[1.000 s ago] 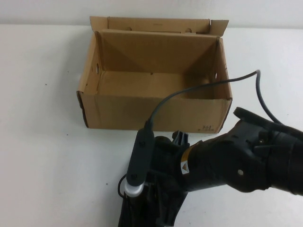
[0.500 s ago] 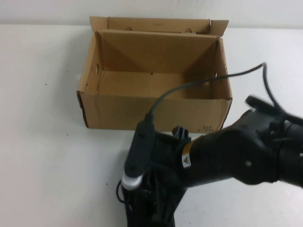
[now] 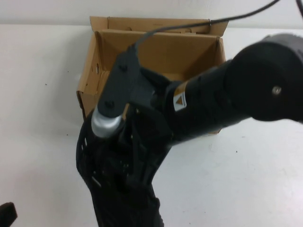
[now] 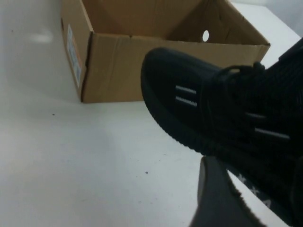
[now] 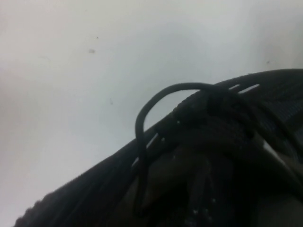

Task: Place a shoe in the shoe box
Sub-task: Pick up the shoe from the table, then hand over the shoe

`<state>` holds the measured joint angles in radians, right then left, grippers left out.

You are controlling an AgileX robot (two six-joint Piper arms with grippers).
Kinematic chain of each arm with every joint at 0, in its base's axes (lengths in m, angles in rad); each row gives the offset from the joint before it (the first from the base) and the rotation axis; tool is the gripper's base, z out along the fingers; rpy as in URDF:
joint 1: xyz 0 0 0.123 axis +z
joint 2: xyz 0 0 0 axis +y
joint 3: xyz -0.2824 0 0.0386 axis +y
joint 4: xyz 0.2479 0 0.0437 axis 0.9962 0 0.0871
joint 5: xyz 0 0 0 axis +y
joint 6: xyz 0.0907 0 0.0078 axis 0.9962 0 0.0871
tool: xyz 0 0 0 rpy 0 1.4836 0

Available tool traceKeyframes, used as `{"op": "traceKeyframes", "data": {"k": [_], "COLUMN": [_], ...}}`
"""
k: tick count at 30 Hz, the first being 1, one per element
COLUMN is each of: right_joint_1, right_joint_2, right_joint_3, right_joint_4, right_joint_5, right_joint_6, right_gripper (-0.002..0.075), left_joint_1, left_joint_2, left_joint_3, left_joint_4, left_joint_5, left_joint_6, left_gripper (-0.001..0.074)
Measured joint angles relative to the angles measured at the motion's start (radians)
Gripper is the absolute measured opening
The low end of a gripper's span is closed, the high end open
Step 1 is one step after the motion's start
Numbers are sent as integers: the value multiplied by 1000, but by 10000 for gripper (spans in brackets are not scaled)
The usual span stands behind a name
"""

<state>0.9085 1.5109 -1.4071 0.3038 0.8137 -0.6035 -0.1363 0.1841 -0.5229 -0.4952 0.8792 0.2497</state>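
The brown cardboard shoe box (image 3: 90, 75) stands open at the back of the table, its lid flap up behind it; it also shows in the left wrist view (image 4: 118, 66). The black mesh shoe (image 3: 106, 179) hangs from my right gripper (image 3: 137, 142), which is shut on it, just in front of the box's front wall. The left wrist view shows the shoe (image 4: 203, 104) off the table, with white side dashes. In the right wrist view the shoe (image 5: 227, 142) and a lace loop fill the lower part. My left gripper (image 3: 7, 213) sits at the near left corner.
The white table (image 3: 42, 142) lies bare to the left and right of the box. My right arm's black forearm (image 3: 246, 90) and its cable cross over the box's right half. The box's inside looks bare where it shows.
My right arm has risen and moved left towards the box, lifting the shoe up from the table's near edge. The box has not moved.
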Motion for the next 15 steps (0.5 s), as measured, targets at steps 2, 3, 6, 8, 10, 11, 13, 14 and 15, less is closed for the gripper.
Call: {"op": "traceKeyframes", "data": {"k": [2, 3, 6, 8, 10, 11, 13, 14, 15], "right_joint_1": [0, 0, 0, 0, 0, 0, 0, 0, 0], "right_joint_2": [0, 0, 0, 0, 0, 0, 8, 16, 23], "right_joint_3": [-33, -45, -80, -93, -97, -97, -98, -100, -102], "right_joint_4": [-27, -39, -71, -82, -86, -88, -96, -103, -111], "right_joint_5": [24, 33, 43, 38, 23, 13, -13, -24, -27], "right_joint_6": [4, 17, 103, 181, 273, 319, 400, 443, 477], "right_gripper": [-8, -8, -8, -8, -8, -8, -8, -8, -8], "left_joint_1": [0, 0, 0, 0, 0, 0, 0, 0, 0], "left_joint_2": [0, 0, 0, 0, 0, 0, 0, 2, 4], "left_joint_3": [0, 0, 0, 0, 0, 0, 0, 0, 0], "left_joint_4": [-19, -26, -45, -45, -43, -41, -37, -37, -37], "left_joint_5": [0, 0, -2, -12, -21, -29, -46, -57, -63], "left_joint_6": [0, 0, 15, 49, 104, 138, 202, 230, 250], "left_gripper": [333, 345, 367, 371, 373, 374, 375, 376, 377]}}
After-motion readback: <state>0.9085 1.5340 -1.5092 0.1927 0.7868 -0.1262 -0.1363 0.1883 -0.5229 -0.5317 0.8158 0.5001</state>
